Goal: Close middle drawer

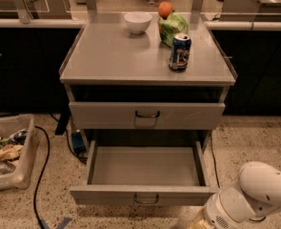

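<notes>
The middle drawer [145, 171] is pulled far out of the grey cabinet; it is empty, and its flat front [106, 195] carries a small dark bar handle [146, 200]. Above it, the taller-fronted top drawer [106, 115] stands slightly out. The lowest drawer is hidden under the open one. My white arm [266, 187] comes in at the lower right. My gripper [195, 223] is at the bottom edge of the view, just left of and in front of the open drawer's front right corner, and is mostly cut off.
On the cabinet top [106, 56] stand a white bowl [137, 22], a green bag [174, 27] with an orange [165, 8] behind it, and a drink can [179, 52]. A bin of clutter [9, 149] and a black cable [41, 175] lie on the floor at left.
</notes>
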`<state>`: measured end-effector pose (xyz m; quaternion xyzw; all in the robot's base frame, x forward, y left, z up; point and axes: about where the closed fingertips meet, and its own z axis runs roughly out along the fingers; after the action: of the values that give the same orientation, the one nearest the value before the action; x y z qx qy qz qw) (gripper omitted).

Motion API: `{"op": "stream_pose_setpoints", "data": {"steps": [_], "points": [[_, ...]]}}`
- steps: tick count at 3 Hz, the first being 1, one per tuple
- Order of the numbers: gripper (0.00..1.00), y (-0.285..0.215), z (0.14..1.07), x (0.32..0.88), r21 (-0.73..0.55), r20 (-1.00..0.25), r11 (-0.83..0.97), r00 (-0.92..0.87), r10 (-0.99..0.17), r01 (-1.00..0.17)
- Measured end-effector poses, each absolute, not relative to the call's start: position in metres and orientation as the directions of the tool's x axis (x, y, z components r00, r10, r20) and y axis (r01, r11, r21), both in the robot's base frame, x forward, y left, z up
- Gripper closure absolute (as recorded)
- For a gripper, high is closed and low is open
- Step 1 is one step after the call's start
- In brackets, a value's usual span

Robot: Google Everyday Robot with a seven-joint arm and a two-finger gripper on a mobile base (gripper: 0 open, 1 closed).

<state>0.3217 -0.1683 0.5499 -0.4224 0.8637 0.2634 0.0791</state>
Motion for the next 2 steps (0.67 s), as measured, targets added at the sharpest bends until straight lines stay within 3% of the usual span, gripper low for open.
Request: {"op": "stream_pose_setpoints", "data": {"steps": [2], "points": [[1.00,-0.119,0.486,0.317,0.454,-0.372,0.523,-0.687,-0.624,-0.721]]}}
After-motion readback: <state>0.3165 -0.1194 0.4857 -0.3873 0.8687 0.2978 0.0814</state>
